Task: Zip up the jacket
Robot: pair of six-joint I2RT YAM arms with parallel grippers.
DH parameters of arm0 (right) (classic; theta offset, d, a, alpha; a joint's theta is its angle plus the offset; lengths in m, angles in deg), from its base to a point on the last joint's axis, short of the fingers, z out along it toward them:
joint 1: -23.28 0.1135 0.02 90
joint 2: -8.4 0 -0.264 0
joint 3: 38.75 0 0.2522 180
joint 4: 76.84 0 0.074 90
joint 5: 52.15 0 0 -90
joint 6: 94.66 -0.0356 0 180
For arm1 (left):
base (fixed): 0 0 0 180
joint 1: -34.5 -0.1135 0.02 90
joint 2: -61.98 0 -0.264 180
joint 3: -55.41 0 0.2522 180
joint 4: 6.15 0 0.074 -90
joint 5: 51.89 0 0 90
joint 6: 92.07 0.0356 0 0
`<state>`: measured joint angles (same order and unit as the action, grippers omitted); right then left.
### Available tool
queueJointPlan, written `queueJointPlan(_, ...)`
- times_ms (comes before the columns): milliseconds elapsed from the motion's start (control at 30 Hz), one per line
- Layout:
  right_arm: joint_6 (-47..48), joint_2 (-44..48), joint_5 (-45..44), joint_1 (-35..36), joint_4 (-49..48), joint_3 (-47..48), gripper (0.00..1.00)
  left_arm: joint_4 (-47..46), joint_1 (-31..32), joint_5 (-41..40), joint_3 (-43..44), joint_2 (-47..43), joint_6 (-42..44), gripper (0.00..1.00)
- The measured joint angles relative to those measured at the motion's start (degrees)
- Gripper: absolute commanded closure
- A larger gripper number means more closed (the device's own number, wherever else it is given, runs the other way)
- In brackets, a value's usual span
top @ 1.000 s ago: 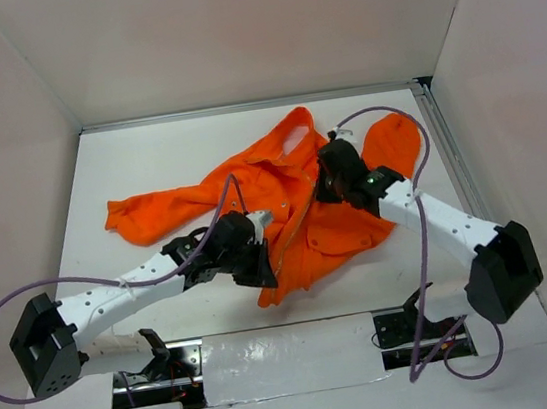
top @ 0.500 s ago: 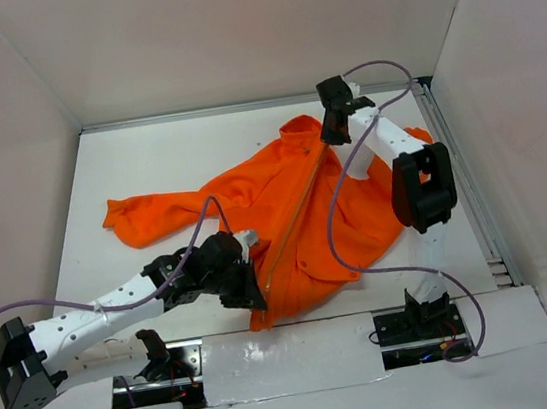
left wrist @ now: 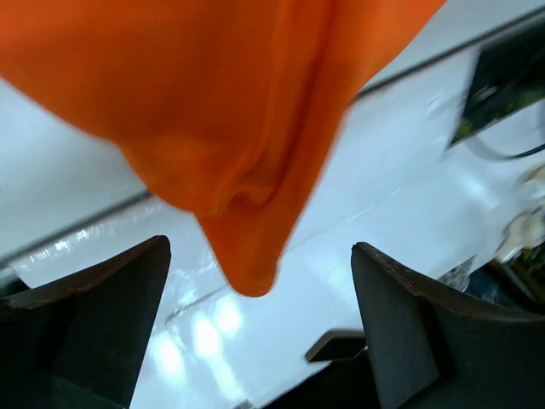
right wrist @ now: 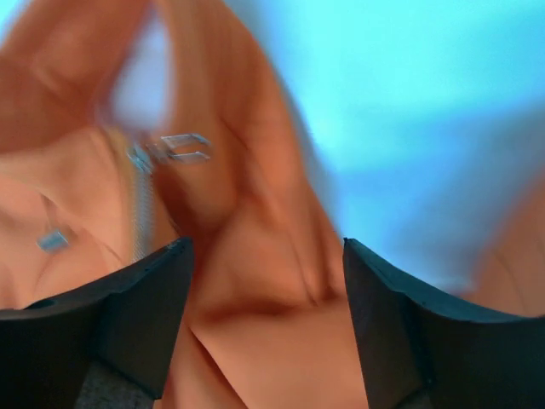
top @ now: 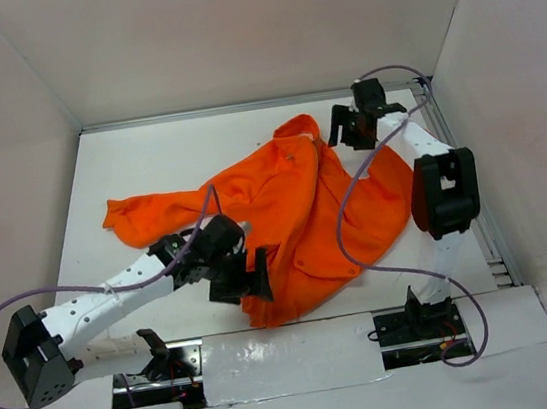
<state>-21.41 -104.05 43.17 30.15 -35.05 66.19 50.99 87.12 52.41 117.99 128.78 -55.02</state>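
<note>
Both spread: left hand [left wrist: 260,251] by jacket [left wrist: 213,85] hem, right hand [right wrist: 266,243] view badly blurred

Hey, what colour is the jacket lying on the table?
The jacket is bright orange all over; the top external view shows it best.

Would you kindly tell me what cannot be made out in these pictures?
Right wrist view: motion blur smears the zipper.
Top view: zipper too small, lost in the jacket folds; how far closed is unclear.
Left wrist view: top edge cuts off all but the hem.
</note>
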Motion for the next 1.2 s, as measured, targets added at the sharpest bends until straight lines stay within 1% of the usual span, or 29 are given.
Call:
queueJointPlan(33, 0.37, 2.56, -0.13, -0.79, -0.33, -2.99, 0.16, 0.39, -1.73, -0.94, 2.62, 0.72, 0.83, 0.01)
queueJointPlan(133, 0.94, 8.92, -1.38, -2.25, -0.59, -9.68, 0.15, -0.31, -8.68, -2.82, 10.67, 2.95, 4.85, 0.01)
queueJointPlan(200, 1.60, 11.98, -1.60, -3.48, -1.33, -12.63, 0.15, -1.57, -15.41, -3.21, 16.59, 6.08, 8.15, 0.01)
queueJointPlan(267, 2.89, 13.53, -1.33, -4.61, -1.46, -14.38, 0.15, -3.65, -21.42, -4.04, 22.36, 11.06, 12.07, 0.01)
queueJointPlan(367, 5.66, 12.72, -0.22, -5.38, -1.75, -14.38, 0.15, -6.75, -26.36, -6.32, 30.56, 21.38, 17.94, 0.01)
queueJointPlan(467, 7.50, 9.09, 0.83, -4.39, -1.11, -11.47, 0.15, -9.66, -28.33, -6.12, 39.32, 33.27, 25.00, 0.01)
queueJointPlan(500, 7.98, 6.14, 1.38, -3.72, -0.59, -8.87, 0.15, -10.21, -28.59, -6.14, 40.89, 35.12, 27.52, 0.01)
queueJointPlan(533, 8.35, 4.24, 1.68, -3.32, -0.61, -7.19, 0.16, -10.69, -29.31, -6.25, 45.53, 40.74, 29.77, 0.01)
queueJointPlan(633, 9.22, -0.61, 3.63, -2.16, -0.72, -4.48, 0.16, -11.82, -30.42, -7.04, 55.23, 51.76, 37.11, 0.01)
queueJointPlan(767, 9.35, -5.92, 4.46, -0.92, 2.49, -1.92, 0.18, -10.95, -31.65, -7.67, 68.15, 63.93, 43.01, 0.01)
queueJointPlan(833, 9.35, -8.57, 4.33, -0.57, 3.82, 0.63, 0.23, -10.78, -31.95, -7.85, 73.22, 68.54, 45.05, 0.01)
queueJointPlan(933, 8.87, -10.75, 4.22, -0.37, 5.55, 3.17, 0.28, -11.13, -32.35, -8.13, 74.77, 71.80, 46.82, 0.01)
queueJointPlan(967, 8.63, -11.02, 4.28, -0.37, 6.25, 3.69, 0.42, -11.26, -32.33, -8.07, 74.38, 72.28, 47.08, 0.04)
queueJointPlan(1000, 8.61, -11.15, 4.35, -0.37, 6.78, 4.15, 0.63, -11.37, -32.22, -7.98, 73.81, 72.72, 47.23, 0.16)
queueJointPlan(1033, 8.63, -11.26, 4.59, -0.37, 7.30, 4.63, 0.72, -11.32, -32.13, -7.72, 73.37, 73.05, 47.04, 0.25)
queueJointPlan(1067, 8.31, -11.34, 4.90, -0.37, 7.85, 5.20, 0.81, -11.21, -32.02, -7.30, 73.02, 73.44, 47.17, 0.51)
queueJointPlan(1100, 7.82, -11.45, 5.14, -0.46, 8.24, 5.79, 1.00, -11.47, -31.85, -7.08, 72.94, 73.70, 47.34, 0.76)
queueJointPlan(1133, 7.91, -11.45, 5.42, -0.50, 8.41, 6.14, 1.00, -11.61, -31.82, -6.21, 72.94, 73.70, 47.36, 1.00)
queueJointPlan(1200, 7.15, -11.45, 5.81, -0.70, 8.44, 6.36, 1.00, -11.56, -31.71, -4.90, 72.94, 73.70, 47.74, 1.00)
